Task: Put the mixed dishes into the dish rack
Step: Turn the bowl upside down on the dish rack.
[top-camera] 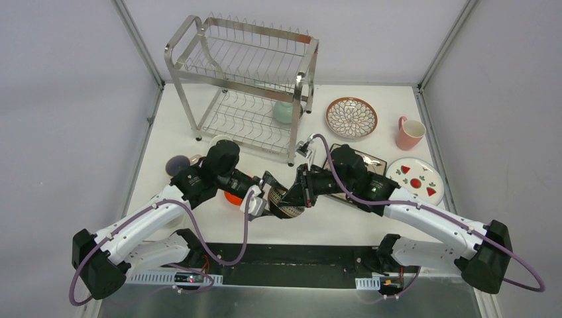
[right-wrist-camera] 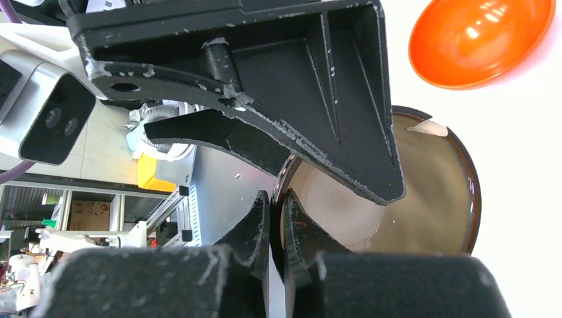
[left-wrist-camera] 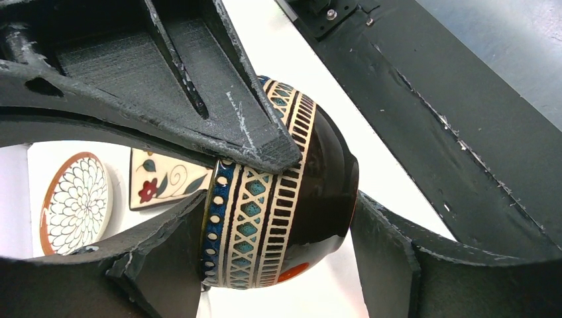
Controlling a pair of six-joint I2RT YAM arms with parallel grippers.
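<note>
Pinching the rim of the patterned bowl (right-wrist-camera: 397,199), the right tool (right-wrist-camera: 277,205) has its two fingers drawn together with only the bowl's thin wall between them, one finger lying on the tan inside and the other on the banded outer wall. The bowl is turned on its side over the near middle of the desk (top-camera: 318,228), between the two arms, with its dark foot towards the near edge. The left tool (left-wrist-camera: 281,199) stands wide apart around the same bowl, one finger against the rim and the other against the foot; it has hold of the bowl too. The orange bowl (top-camera: 232,197) sits on the desk just behind the left wrist, well apart from the dish rack (top-camera: 245,73), which stands at the far left of the desk. A mint bowl (top-camera: 286,111) rests at the right end of the rack's lower shelf; the upper shelf holds no dish. To the right of the rack lie the petal-pattern plate (top-camera: 351,117) and the pink mug (top-camera: 409,132), with the red-marked plate (top-camera: 415,177) nearer. The square floral plate (left-wrist-camera: 166,179) lies partly hidden under the right arm.
</note>
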